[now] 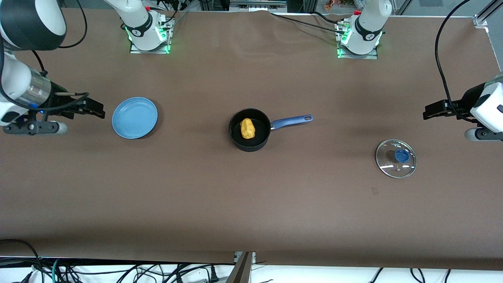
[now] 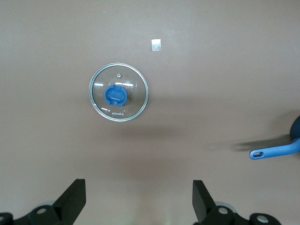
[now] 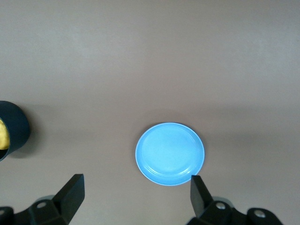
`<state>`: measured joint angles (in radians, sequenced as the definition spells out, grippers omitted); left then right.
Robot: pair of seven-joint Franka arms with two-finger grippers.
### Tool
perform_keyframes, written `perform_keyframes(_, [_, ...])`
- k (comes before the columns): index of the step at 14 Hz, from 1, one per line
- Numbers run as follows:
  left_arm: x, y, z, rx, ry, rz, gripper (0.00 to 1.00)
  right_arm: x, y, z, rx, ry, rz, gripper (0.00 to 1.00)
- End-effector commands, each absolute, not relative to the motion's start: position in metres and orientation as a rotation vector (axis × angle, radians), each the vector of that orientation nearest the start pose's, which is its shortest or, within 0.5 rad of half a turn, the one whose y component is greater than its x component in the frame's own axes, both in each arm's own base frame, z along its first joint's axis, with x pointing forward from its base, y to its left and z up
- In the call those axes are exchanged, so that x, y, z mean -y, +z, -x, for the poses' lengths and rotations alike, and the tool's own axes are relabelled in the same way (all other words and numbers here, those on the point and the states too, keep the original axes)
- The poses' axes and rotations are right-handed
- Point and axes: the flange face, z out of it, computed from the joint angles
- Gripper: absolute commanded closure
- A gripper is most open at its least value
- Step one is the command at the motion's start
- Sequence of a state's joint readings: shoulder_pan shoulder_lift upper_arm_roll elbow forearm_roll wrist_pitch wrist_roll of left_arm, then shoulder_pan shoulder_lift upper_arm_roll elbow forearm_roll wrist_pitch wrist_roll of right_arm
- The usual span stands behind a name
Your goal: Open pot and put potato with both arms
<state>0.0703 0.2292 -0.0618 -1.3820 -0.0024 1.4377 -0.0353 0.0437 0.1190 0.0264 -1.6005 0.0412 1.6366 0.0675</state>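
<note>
The black pot [image 1: 250, 129] with its long blue handle [image 1: 292, 120] stands open at the table's middle. The yellow-orange potato [image 1: 247, 128] lies inside it. The glass lid [image 1: 395, 158] with a blue knob lies flat on the table toward the left arm's end; it also shows in the left wrist view [image 2: 118, 92]. My left gripper [image 1: 428, 112] hangs open and empty at that end, apart from the lid. My right gripper [image 1: 100, 111] hangs open and empty at the right arm's end, beside the blue plate. The pot's rim [image 3: 11, 129] shows in the right wrist view.
A flat blue plate [image 1: 134, 117] lies empty toward the right arm's end; it also shows in the right wrist view [image 3: 170, 153]. A small white tag [image 2: 157, 45] lies on the brown table cover near the lid. Cables hang along the table's front edge.
</note>
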Motion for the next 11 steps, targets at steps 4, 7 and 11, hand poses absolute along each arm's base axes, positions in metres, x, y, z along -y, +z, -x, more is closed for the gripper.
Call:
perform_keyframes(4, [-0.007,0.577,-0.603,0.074,0.268,3.121,0.00,-0.033,0.557,-0.553,-0.013,0.076,3.119,0.00])
perform_keyframes(7, [-0.007,0.577,-0.603,0.074,0.270,3.121,0.00,-0.037,0.556,-0.554,-0.003,0.103,3.118,0.00])
perform_keyframes(11, [-0.007,0.577,-0.603,0.074,0.268,3.121,0.00,-0.039,0.557,-0.559,0.011,0.121,3.135,0.00])
